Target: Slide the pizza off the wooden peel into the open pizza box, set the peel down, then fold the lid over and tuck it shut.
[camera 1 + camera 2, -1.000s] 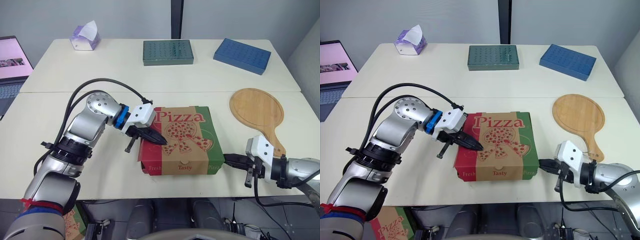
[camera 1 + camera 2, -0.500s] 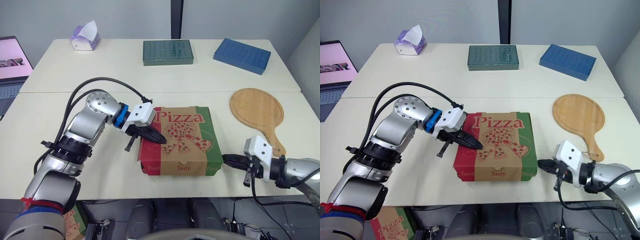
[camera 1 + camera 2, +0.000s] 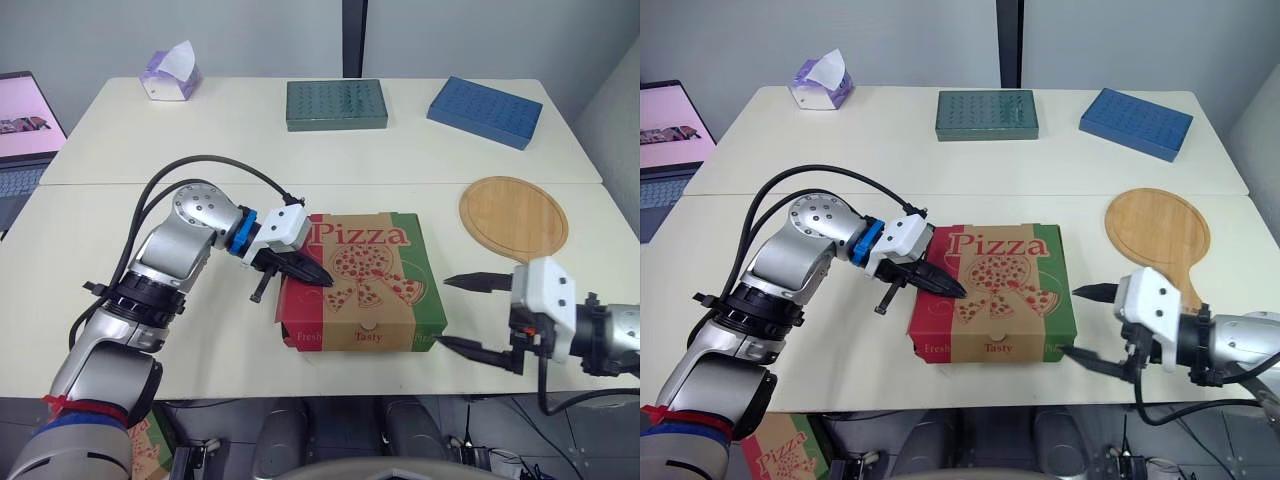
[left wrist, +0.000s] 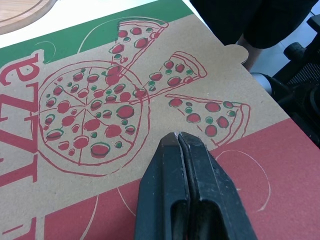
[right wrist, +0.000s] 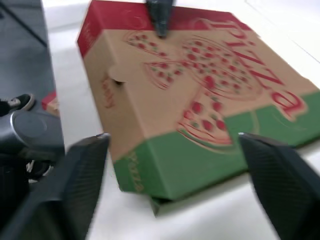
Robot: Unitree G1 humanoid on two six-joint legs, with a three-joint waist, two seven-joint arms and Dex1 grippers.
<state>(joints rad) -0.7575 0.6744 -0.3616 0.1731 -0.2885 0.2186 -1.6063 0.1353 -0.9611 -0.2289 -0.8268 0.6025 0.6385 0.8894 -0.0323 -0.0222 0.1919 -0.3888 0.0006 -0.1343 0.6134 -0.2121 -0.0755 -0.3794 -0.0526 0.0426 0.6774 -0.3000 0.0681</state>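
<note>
Pressing down on the lid (image 4: 100, 100) of the pizza box (image 3: 365, 275) with the left hand (image 3: 323, 280), fingers together, tip on the left part of the printed top; same as half a second back. Opened the right hand (image 3: 445, 311) since then: was together and pointing at the box's near right corner, now spread wide apart and framing that corner from just beside it (no contact with the cardboard, as far as can be told). Found the box in the middle of the near counter (image 3: 100, 230), lid folded down flat. Spotted the wooden peel (image 3: 513, 218) lying bare on the counter, right of and farther than the box, its handle partly hidden behind the right hand. Judging from that: pizza in, peel down, lid over, only the tuck left. Reads as lining up to pinch or push the right front edge while holding the top flat. Cannot tell whether the front tab (image 5: 117, 82) is already seated. Risk: shoving the box sideways instead of closing it.
</note>
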